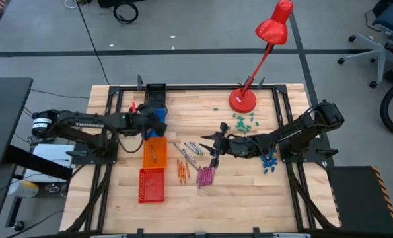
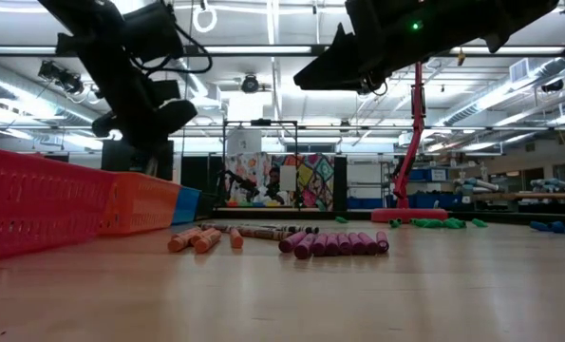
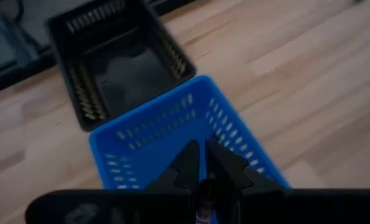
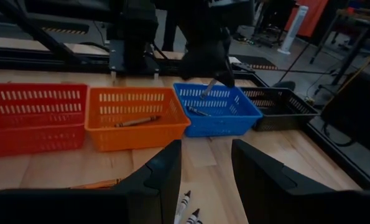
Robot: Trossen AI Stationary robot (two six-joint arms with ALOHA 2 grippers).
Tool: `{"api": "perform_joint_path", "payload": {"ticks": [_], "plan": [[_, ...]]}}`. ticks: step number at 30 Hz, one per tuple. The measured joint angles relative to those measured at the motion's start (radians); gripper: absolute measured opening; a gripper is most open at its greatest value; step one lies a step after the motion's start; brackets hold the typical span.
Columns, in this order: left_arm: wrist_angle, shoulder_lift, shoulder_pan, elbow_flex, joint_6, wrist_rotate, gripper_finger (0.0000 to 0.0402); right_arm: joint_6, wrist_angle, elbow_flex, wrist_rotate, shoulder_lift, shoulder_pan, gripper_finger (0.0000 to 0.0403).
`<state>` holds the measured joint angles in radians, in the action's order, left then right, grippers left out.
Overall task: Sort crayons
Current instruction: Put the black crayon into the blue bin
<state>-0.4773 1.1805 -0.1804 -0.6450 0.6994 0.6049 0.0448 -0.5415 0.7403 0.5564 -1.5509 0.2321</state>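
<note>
Crayons lie mid-table in three groups: grey (image 1: 189, 151), orange (image 1: 181, 170) and magenta (image 1: 206, 176). A row of baskets stands to their left: black (image 1: 156, 90), blue (image 4: 219, 109), orange (image 1: 154, 152) and red (image 1: 151, 185). My left gripper (image 3: 203, 155) hangs shut over the blue basket with a grey crayon (image 4: 209, 88) at its tips. One crayon (image 4: 197, 112) lies in the blue basket and one (image 4: 137, 121) in the orange basket. My right gripper (image 1: 216, 142) hovers open above the grey crayons, holding nothing. My left gripper pinches the grey crayon by its upper end (image 4: 216, 81) between its two fingertips. The fingers slant down from above. The crayon hangs tilted below them, its lower end over the inside of the blue basket. The fingers hide the contact itself in the left wrist view.
A red desk lamp (image 1: 242, 99) stands at the far edge. Green bits (image 1: 244, 121) and blue bits (image 1: 269, 162) are scattered around my right arm. Bare wood lies along the near edge (image 1: 249, 205).
</note>
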Motion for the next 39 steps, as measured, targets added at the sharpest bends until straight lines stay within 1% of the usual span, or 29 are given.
{"api": "perform_joint_path", "payload": {"ticks": [5,8,14,20,24,28,30,34,37,39], "plan": [[-0.014,0.058,-0.019,-0.001,0.035,-0.064,0.0033,-0.001,-0.003,0.0,0.0,0.0,0.0,0.0145],[-0.013,0.108,-0.019,-0.002,0.046,-0.09,0.0044,0.0,-0.004,-0.001,-0.001,0.0,0.0,0.0145],[-0.004,0.166,-0.019,-0.001,0.05,-0.106,0.0093,0.0,-0.005,-0.001,-0.002,0.0,0.0,0.0145],[0.017,0.151,-0.019,-0.001,0.036,-0.103,0.015,-0.014,-0.002,-0.001,-0.003,0.0,0.0,0.0145],[0.035,0.136,-0.019,-0.017,-0.015,-0.1,0.0174,-0.057,0.034,-0.001,-0.025,0.0,-0.014,0.0145],[0.049,0.131,-0.01,-0.046,-0.051,-0.081,0.0181,-0.105,0.098,-0.001,-0.108,0.0,-0.045,0.0145],[0.063,0.132,0.009,-0.053,-0.069,-0.066,0.0181,-0.142,0.148,-0.001,-0.121,0.0,-0.052,0.0145],[0.112,0.132,0.063,-0.055,-0.124,-0.024,0.0181,-0.229,0.265,-0.001,-0.128,0.0,-0.054,0.0145],[0.178,0.132,0.108,-0.054,-0.208,0.027,0.0181,-0.299,0.341,-0.001,-0.128,-0.002,-0.035,0.0145],[0.238,0.131,0.13,-0.054,-0.269,0.035,0.0181,-0.328,0.364,-0.001,-0.114,-0.002,-0.021,0.0145]]}}
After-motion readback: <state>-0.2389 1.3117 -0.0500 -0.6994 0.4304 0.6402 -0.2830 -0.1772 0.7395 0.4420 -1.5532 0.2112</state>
